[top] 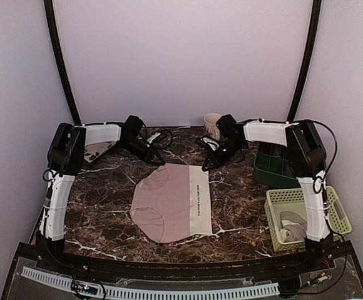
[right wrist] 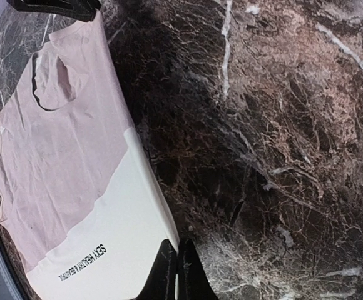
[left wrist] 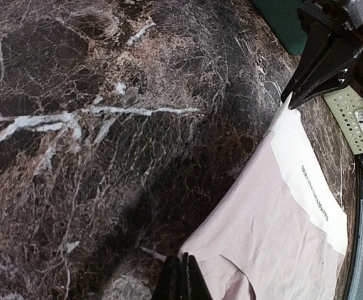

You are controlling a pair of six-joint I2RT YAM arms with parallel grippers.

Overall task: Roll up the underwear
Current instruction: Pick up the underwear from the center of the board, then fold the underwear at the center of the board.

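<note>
While the underwear (top: 169, 203) lies flat mid-frame, left fingers (left wrist: 169, 284) and right fingers (right wrist: 164, 272) each pinch an upper corner.

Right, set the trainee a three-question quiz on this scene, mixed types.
1. True or false: the pink underwear is already rolled up.
2. The right gripper sits at which part of it? A: pink cloth. B: cream panel. C: neither.
3. Fill in: the beige mug stands at the table's ___ edge.
Key: 1 false; 2 B; 3 far.
</note>
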